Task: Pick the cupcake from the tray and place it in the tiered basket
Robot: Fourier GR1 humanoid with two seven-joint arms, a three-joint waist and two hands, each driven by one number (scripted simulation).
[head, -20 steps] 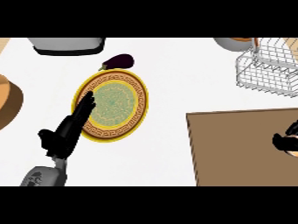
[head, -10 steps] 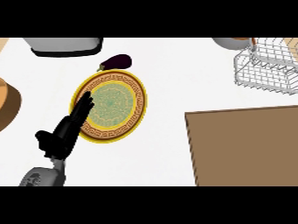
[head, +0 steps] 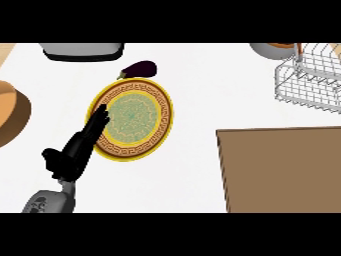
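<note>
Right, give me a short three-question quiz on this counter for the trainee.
1. True or false: the basket stands on the tray.
2. What lies just beyond the plate's far rim? A eggplant; B spoon; C cup.
3. Fill in: the left robot hand has its straight fingers over the plate's ___ rim.
Key: 1 false; 2 A; 3 left.

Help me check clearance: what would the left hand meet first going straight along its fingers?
The patterned plate: fingertips of the left hand overlap its left rim, though height is unclear. Beyond lies the eggplant.
</note>
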